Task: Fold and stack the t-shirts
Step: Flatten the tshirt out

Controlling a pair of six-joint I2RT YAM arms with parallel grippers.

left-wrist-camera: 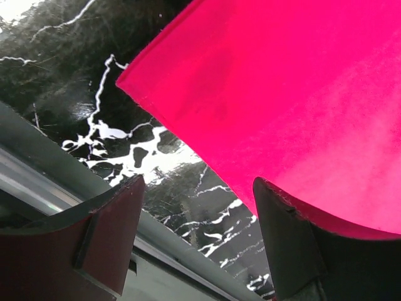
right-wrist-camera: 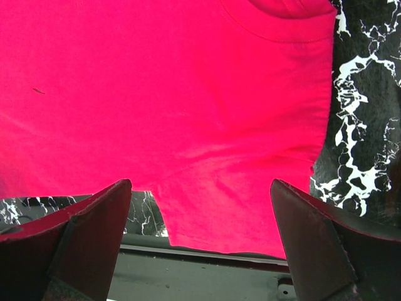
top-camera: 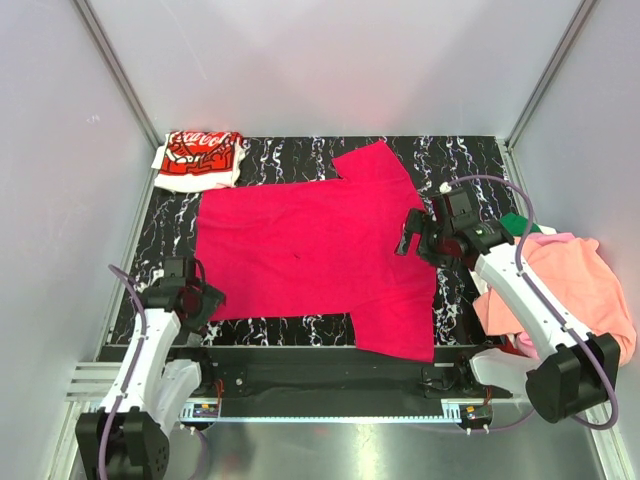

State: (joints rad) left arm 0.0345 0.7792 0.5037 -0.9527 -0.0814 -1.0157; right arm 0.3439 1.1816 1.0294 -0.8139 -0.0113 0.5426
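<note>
The crimson t-shirt (top-camera: 310,250) lay spread flat and mostly smooth across the middle of the black marbled table (top-camera: 470,160), with one sleeve pointing far and the other near. The left gripper (left-wrist-camera: 197,188) stood open at the shirt's near-left corner. The right gripper (right-wrist-camera: 200,185) gaped wide over its right end. A folded white t-shirt (top-camera: 200,160) sat far left.

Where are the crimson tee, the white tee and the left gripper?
crimson tee (top-camera: 310,250): top view, middle of its body.
white tee (top-camera: 200,158): top view, its red print.
left gripper (left-wrist-camera: 197,186): left wrist view, midway between its fingertips.
</note>
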